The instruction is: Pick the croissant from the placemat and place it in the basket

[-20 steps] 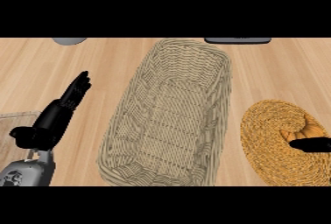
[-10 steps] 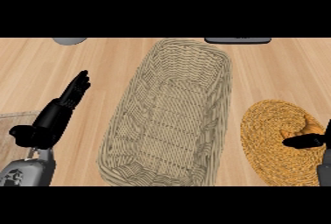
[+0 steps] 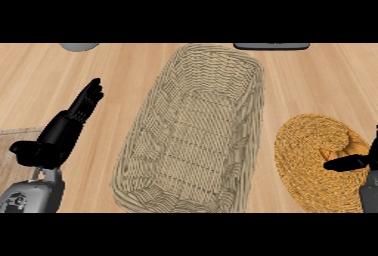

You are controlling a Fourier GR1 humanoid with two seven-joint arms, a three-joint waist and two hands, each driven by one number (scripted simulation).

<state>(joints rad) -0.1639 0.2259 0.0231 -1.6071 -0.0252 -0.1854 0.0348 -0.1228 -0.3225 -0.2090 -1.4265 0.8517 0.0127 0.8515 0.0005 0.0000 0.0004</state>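
I see right robot hand (image 3: 347, 163) mostly cut off at edge, grip state unclear. Croissant (image 3: 353, 146) partly hidden, on placemat (image 3: 310, 160) right of basket (image 3: 192, 130). Left robot hand (image 3: 63, 132) released, fingers straight, left of basket.

basket: long oval wicker basket (image 3: 193, 130), beige-grey weave
placemat: round woven placemat (image 3: 314, 155), golden-orange, spiral pattern
croissant: golden-brown croissant (image 3: 352, 146)
counter: light wood-grain counter (image 3: 44, 85)
hands: black; forearms grey
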